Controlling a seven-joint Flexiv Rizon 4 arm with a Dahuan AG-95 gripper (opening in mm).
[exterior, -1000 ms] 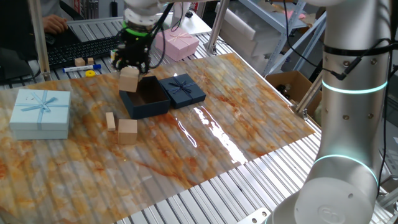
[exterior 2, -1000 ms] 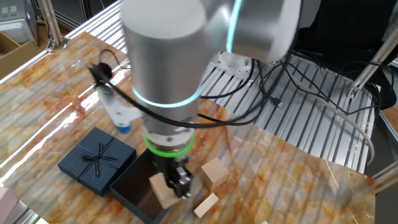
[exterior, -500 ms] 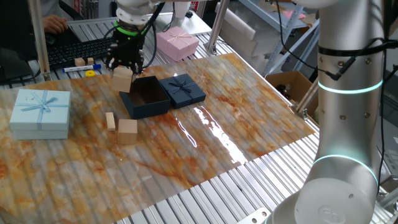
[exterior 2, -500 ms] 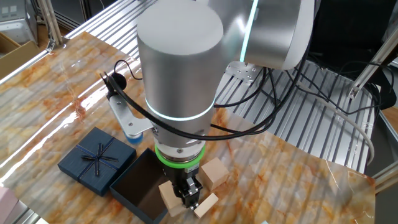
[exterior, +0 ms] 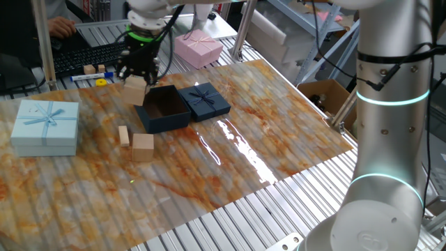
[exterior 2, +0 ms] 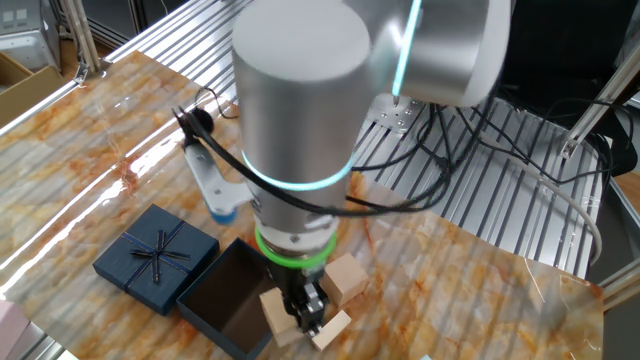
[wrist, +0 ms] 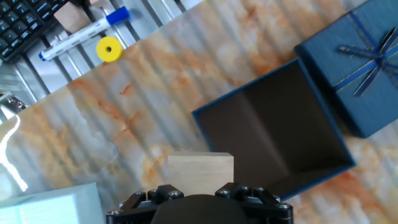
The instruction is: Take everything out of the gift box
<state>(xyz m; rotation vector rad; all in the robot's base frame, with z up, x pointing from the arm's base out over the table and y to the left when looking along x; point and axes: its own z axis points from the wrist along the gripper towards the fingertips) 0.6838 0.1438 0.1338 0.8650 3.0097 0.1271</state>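
Note:
The navy gift box (exterior: pixel 164 109) stands open on the marbled table, and its dark inside (wrist: pixel 273 134) shows nothing in it. Its bow lid (exterior: pixel 204 100) lies right beside it. My gripper (exterior: pixel 136 75) is shut on a pale wooden block (exterior: pixel 134 90) and holds it just left of the box, outside its wall. In the hand view the block (wrist: pixel 199 174) hides part of the box's left edge. A wooden cube (exterior: pixel 143 146) and a thin slab (exterior: pixel 123 134) lie on the table in front of the box.
A light blue ribboned box (exterior: pixel 46 125) stands at the left and a pink box (exterior: pixel 198 49) at the back. A marker (wrist: pixel 84 34) and a yellow ring (wrist: pixel 110 50) lie on the slatted bench behind the table. A cardboard carton (exterior: pixel 326 94) is at the right.
My gripper has carried the wooden block from above the box's left wall further left, clear of the box. Nothing else moved.

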